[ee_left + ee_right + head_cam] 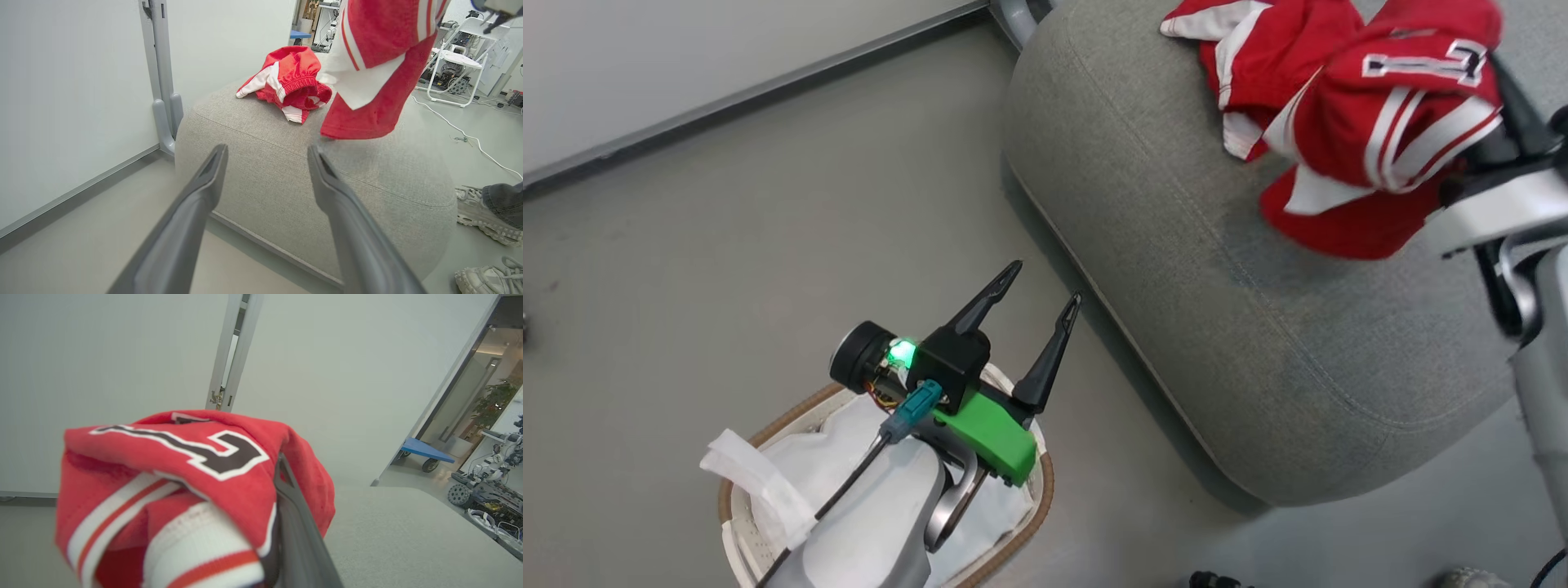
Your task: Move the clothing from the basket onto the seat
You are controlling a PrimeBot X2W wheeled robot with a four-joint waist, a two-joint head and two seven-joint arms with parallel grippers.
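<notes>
seat: large grey woven-fabric seat (1176, 310) cushion, rounded edges, on the floor.
around: person's pale trainers (486, 222) and grey trouser leg (504, 200) just beside the seat; white cable (461, 130) and white folding frame (451, 57) past it; grey partition post (163, 81) at its far corner.
basket: oval cream plastic basket with brown woven rim (768, 429) and white liner sheet (809, 465), on the floor near the seat, not touching.
in the way: left gripper (1046, 282) over the basket rim, jaws spread wide; its arm covers the basket's middle.
clothing: bright red striped shorts (1250, 57) crumpled on the seat; red lettered jersey (1388, 114) hangs over the seat.
right gripper (274, 473): pinching the lettered jersey; one dark finger (294, 522) shows, the other is under cloth.
hidden: basket's near end cut off; can't tell if the hanging hem touches the seat.
room: smooth grey floor (727, 245), white wall panels (102, 355); blue cart (425, 451) and wheeled machine (486, 486) well beyond the seat.
</notes>
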